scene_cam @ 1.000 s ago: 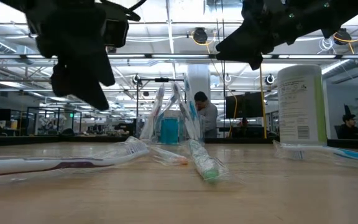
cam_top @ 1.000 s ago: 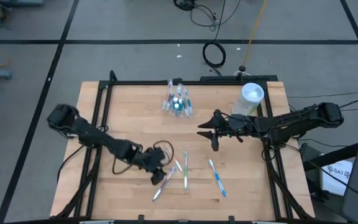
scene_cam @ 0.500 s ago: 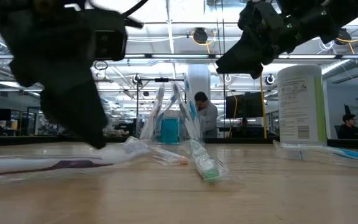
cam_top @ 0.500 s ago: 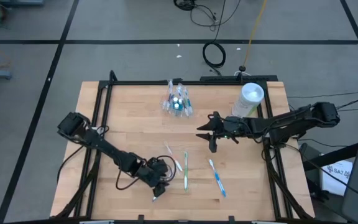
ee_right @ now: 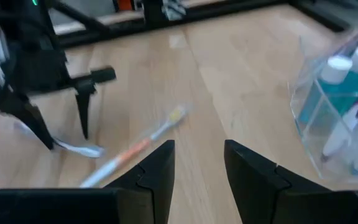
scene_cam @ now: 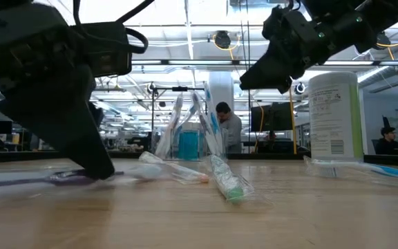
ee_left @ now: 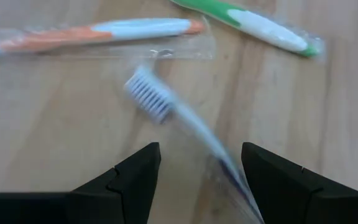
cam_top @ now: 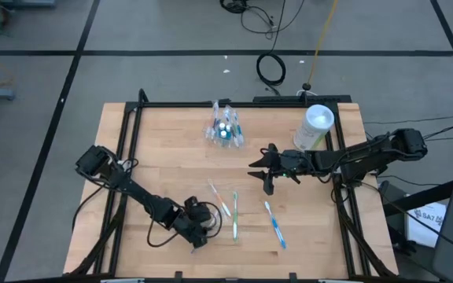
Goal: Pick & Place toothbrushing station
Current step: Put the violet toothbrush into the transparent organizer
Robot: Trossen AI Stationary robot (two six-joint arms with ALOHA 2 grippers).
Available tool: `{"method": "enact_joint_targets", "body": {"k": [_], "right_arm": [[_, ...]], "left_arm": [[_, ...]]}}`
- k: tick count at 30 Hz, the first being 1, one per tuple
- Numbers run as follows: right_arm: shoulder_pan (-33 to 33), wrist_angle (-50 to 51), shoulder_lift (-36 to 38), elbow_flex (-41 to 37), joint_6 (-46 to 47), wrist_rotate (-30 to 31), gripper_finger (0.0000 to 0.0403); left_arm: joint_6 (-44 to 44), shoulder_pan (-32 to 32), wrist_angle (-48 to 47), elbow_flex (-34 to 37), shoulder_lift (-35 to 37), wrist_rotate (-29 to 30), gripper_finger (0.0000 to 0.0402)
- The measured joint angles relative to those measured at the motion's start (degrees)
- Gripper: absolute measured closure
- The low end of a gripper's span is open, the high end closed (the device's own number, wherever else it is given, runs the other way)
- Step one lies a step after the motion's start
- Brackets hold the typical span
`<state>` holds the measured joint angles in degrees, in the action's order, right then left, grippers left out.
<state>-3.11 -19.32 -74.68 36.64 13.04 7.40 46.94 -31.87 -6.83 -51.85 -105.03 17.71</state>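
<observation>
A clear-wrapped white and purple toothbrush (ee_left: 166,109) lies flat on the wooden table near its front edge. My left gripper (cam_top: 199,234) is open and low over it, one finger on each side of the handle (ee_left: 219,162). Wrapped orange (cam_top: 219,200), green (cam_top: 235,214) and blue (cam_top: 275,224) toothbrushes lie flat to its right. A clear holder (cam_top: 225,130) with brushes and small bottles of blue liquid stands at the back. My right gripper (cam_top: 261,171) is open and empty, held above the table's middle. My left gripper comes from above with its fingers (ee_left: 129,180) astride the purple toothbrush's handle, lying across it. The brush lies flat on the table. I cannot tell whether a finger touches the handle or its wrapper.
A white canister (cam_top: 314,126) stands at the back right, beside my right arm. A black frame (cam_top: 124,134) runs along the table's edges. People sit in the room beyond the table.
My left gripper has gone toward the table's near edge and down, until its fingertips are at table height over the purple toothbrush. My right gripper has drifted slightly lower.
</observation>
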Motion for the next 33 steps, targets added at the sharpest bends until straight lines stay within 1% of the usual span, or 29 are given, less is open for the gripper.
{"method": "enact_joint_targets", "body": {"k": [8,13,15,18,23,26,30,33], "right_arm": [[0.0,-0.6,0.0,0.0,-0.1,0.0,0.0272],[0.0,-0.6,0.0,0.0,0.5,0.0,0.0273],[0.0,-0.5,0.0,0.0,1.5,0.0,0.0273],[0.0,-0.6,0.0,0.0,1.9,0.0,0.0273],[0.0,-0.5,0.0,0.0,1.9,0.0,0.0273],[0.0,-0.5,0.0,0.0,1.9,0.0,0.0273],[0.0,-0.5,0.0,0.0,2.5,0.0,0.0273],[0.0,-0.5,0.0,0.0,4.2,0.0,0.0273]], "left_arm": [[-4.4,1.2,-1.9,0.0,0.0,1.2,0.0163],[-4.2,2.0,-2.1,0.1,0.0,0.9,0.0163],[-3.9,2.1,-2.2,0.1,0.0,0.8,0.0170],[-3.8,2.3,-2.5,0.1,0.0,0.9,0.0201],[-5.1,2.4,-2.7,0.2,-0.1,1.7,0.0277],[-4.5,2.9,-2.7,0.2,0.2,2.0,0.0315],[-2.6,4.4,-3.5,0.4,2.8,0.9,0.0357],[-2.2,5.3,-4.1,0.4,7.8,1.4,0.0384]]}}
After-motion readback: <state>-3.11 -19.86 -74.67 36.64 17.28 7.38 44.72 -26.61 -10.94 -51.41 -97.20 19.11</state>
